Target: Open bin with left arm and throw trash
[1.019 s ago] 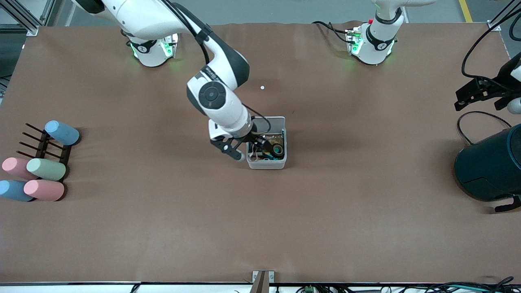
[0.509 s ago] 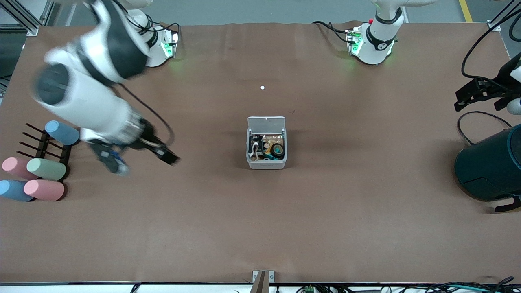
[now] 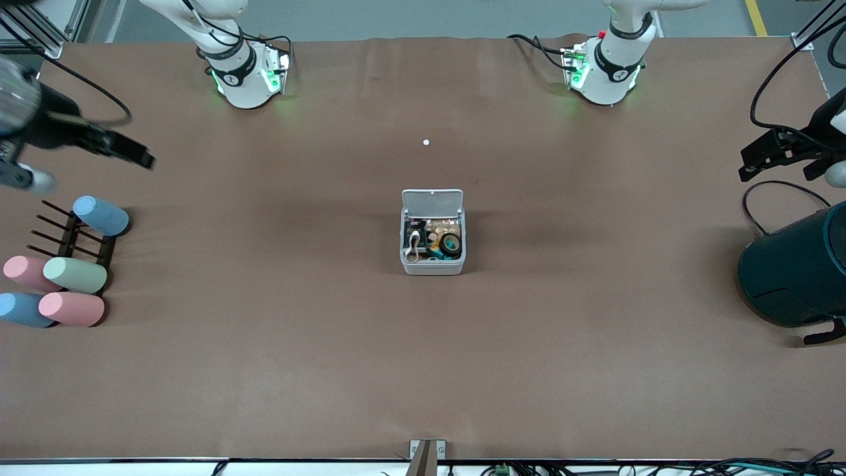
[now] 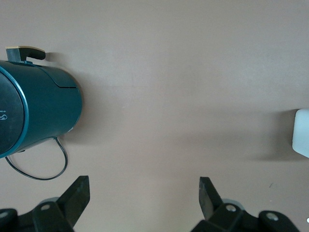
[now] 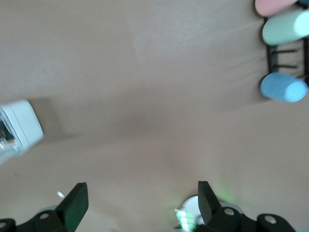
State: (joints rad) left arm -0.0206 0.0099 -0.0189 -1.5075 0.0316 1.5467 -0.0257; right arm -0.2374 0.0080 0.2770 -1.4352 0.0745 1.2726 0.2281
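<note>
The white box (image 3: 433, 266) stands mid-table with its lid (image 3: 433, 198) hinged open and upright. Inside lie the black packet (image 3: 413, 228), the beige band (image 3: 415, 248) and the black tape roll (image 3: 451, 243). My right gripper (image 3: 97, 170) is open and empty, up over the right arm's end of the table by the cup rack; its wrist view (image 5: 141, 198) shows the white box far off. My left gripper (image 3: 741, 164) is open and empty, waiting over the left arm's end; its wrist view (image 4: 142, 193) shows a corner of the white box.
The big dark teal bin (image 3: 796, 268) with a thin loop handle stands at the left arm's end, also in the left wrist view (image 4: 36, 113). Pastel cups (image 3: 74, 274) on a black rack (image 3: 69, 235) sit at the right arm's end. A tiny white dot (image 3: 426, 142) lies near the bases.
My right arm has pulled away from the white box and swung away fast to the right arm's end of the table, gripper empty. The small items stay in the open white box. The left arm has not moved.
</note>
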